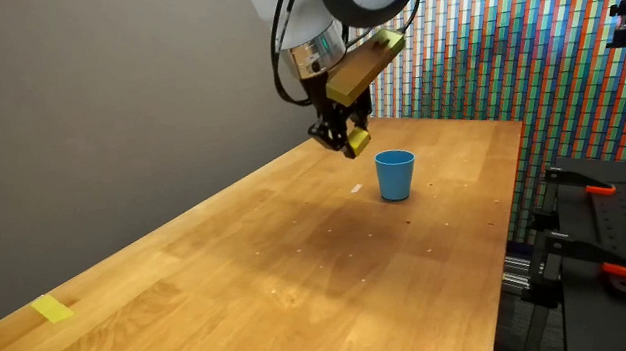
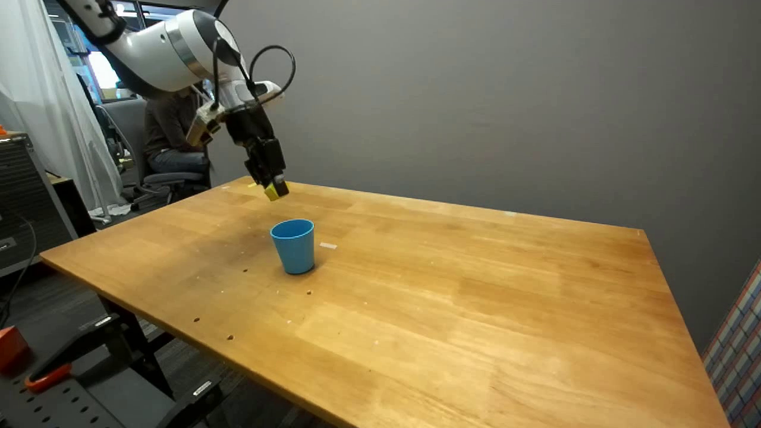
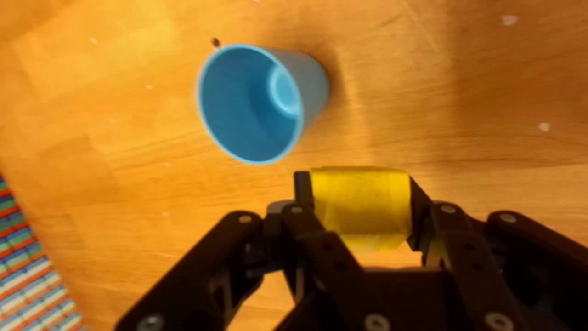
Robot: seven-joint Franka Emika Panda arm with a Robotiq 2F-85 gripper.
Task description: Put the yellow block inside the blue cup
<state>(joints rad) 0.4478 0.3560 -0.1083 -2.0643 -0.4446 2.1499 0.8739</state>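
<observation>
The yellow block (image 1: 359, 141) is a small bright yellow cube held in the air above the table. It also shows in an exterior view (image 2: 273, 192) and in the wrist view (image 3: 363, 202). My gripper (image 3: 360, 200) is shut on it, one finger on each side. The blue cup (image 1: 396, 178) stands upright on the table, open end up; it also shows in an exterior view (image 2: 295, 249). In the wrist view the cup (image 3: 250, 110) lies ahead and to the left of the block, and nothing shows inside it. The block is higher than the cup rim and beside it, not over its opening.
The wooden table (image 1: 287, 330) carries a flat yellow tape strip (image 1: 52, 308) and small white tape bits (image 2: 327, 245). A grey wall (image 2: 475, 119) runs along one long side. A dark bench with orange-tipped clamps (image 1: 623, 271) stands beside the table. A person (image 2: 175, 131) sits behind.
</observation>
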